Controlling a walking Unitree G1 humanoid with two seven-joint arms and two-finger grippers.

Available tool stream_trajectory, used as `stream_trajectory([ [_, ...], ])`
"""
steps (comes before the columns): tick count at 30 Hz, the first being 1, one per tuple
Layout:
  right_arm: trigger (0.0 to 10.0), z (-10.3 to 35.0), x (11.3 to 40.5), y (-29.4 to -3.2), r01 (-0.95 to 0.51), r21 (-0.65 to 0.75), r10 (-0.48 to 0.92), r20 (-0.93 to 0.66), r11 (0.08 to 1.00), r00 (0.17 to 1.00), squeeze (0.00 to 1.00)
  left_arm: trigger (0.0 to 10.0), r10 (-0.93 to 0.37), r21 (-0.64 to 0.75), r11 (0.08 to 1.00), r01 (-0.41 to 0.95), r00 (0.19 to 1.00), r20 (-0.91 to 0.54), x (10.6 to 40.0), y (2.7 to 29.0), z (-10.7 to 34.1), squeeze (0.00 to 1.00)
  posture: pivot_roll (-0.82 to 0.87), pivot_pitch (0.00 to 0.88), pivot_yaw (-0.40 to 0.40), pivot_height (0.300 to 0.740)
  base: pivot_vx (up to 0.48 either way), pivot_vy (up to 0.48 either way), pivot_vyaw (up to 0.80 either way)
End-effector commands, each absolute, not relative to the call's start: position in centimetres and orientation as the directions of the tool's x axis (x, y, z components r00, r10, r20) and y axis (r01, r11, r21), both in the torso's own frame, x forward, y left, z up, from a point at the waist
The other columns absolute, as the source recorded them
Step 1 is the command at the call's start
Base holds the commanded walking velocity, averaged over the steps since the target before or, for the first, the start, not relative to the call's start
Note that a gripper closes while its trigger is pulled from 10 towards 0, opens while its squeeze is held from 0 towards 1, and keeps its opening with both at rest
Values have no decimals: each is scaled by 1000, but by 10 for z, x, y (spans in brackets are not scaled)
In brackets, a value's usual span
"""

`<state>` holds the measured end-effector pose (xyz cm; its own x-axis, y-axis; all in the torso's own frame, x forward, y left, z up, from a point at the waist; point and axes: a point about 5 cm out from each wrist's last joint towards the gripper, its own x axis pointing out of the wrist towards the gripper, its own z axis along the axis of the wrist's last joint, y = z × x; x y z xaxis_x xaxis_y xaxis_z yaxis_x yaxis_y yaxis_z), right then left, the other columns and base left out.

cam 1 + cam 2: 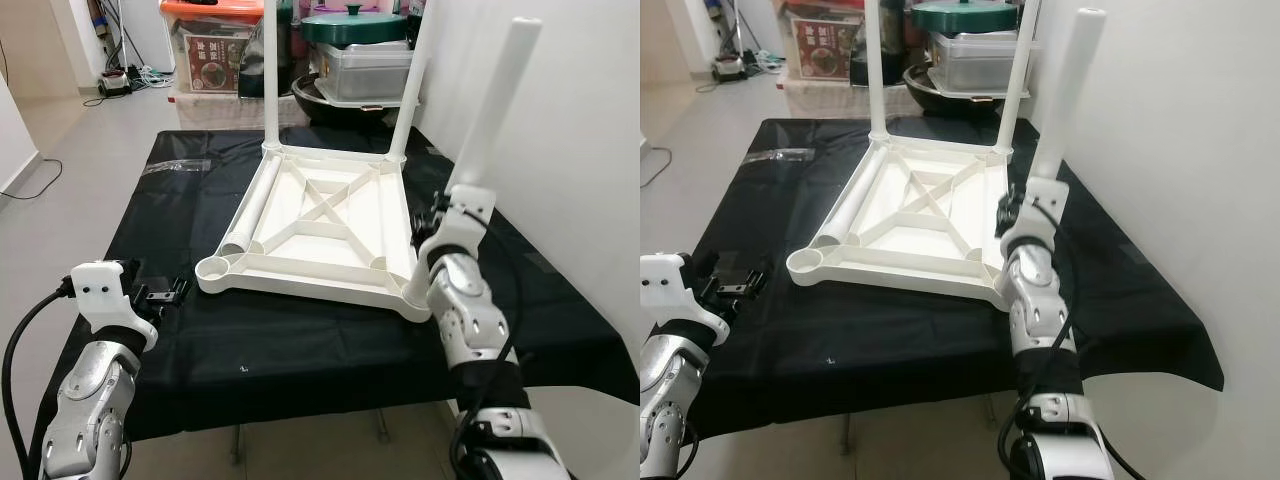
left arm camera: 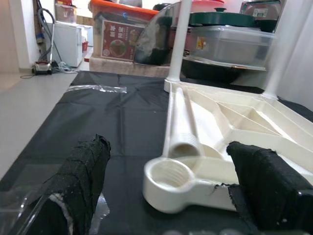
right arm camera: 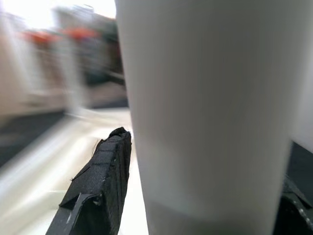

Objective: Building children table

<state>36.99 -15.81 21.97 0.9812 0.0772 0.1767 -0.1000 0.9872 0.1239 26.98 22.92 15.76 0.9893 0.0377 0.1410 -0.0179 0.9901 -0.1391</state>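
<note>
Gripping a white leg point(image 1: 497, 100) whose long axis tilts toward 1 o'clock, the right gripper point(image 1: 440, 215) holds it at the upturned tabletop's point(image 1: 318, 228) near-right corner. Two legs stand upright at 12 o'clock in the tabletop's far corners. The left gripper point(image 2: 166, 191), fingers apart, sits at 8 o'clock.

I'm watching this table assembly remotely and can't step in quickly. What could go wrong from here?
The right gripper holds the third leg tilted, so it may cross-thread or jam in the near-right socket. The upturned tabletop sits unheld and could slide when the leg is turned. The loose leg lying in it might roll off.
</note>
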Motion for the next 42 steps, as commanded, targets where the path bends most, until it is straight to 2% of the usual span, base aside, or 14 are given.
stream_trajectory([
  [1,10000,242,366,-133,-429,51,400,276,902,874,0,10000,36,-130,991,-19,991,131,272,231,157,0,57,0,-67,740,0,0,0],
  [10,10000,186,337,-87,-924,-3,923,25,383,383,0,10000,32,-131,991,-14,990,134,272,228,156,0,92,0,-96,740,0,0,0],
  [16,10000,170,339,-60,-924,12,925,0,381,381,0,10000,43,-135,991,-24,990,136,270,228,156,0,105,0,-104,740,0,0,0],
  [17,0,173,346,-58,-886,23,885,35,464,464,0,10000,42,-135,991,-23,990,137,270,228,156,0,103,0,-101,740,0,0,0],
  [23,0,175,373,-82,-554,90,555,17,827,832,0,10000,36,-137,990,-17,990,138,268,228,157,0,87,0,-91,740,0,0,0],
  [25,0,166,384,-124,-133,115,143,-80,984,987,0,10000,33,-139,990,-13,990,139,268,228,157,0,71,0,-84,740,0,0,0],
  [29,0,143,359,-187,346,-5,-341,-182,938,922,0,10000,30,-144,990,-9,989,143,267,227,158,0,49,0,-75,740,0,0,0],
  [32,0,135,341,-192,368,-78,-376,-183,927,908,0,10000,29,-146,989,-7,989,144,267,226,159,0,42,0,-70,740,0,0,0],
  [33,706,134,332,-187,326,-104,-340,-178,940,923,0,10000,27,-147,989,-6,989,144,267,226,159,0,36,0,-66,740,0,0,0],
  [34,8863,134,328,-180,274,-117,-291,-169,955,942,0,10000,26,-148,989,-4,989,144,268,226,159,0,36,0,-66,740,0,0,0],
  [38,10000,143,330,-159,171,-7,-171,-79,985,982,0,10000,21,-150,989,0,990,142,269,225,159,0,24,0,-60,740,0,0,0],
  [39,10000,153,338,-150,97,23,-96,-38,995,995,1000,10000,21,-150,989,0,990,142,270,225,158,0,30,0,-62,740,0,0,0],
  [41,10000,156,340,-147,91,26,-91,-32,995,995,1000,10000,21,-150,989,0,990,142,270,225,158,0,30,0,-62,740,0,0,0],
  [42,10000,169,346,-142,38,46,-38,8,998,999,0,10000,23,-150,989,-2,990,142,271,226,158,0,42,0,-78,740,0,0,0],
])
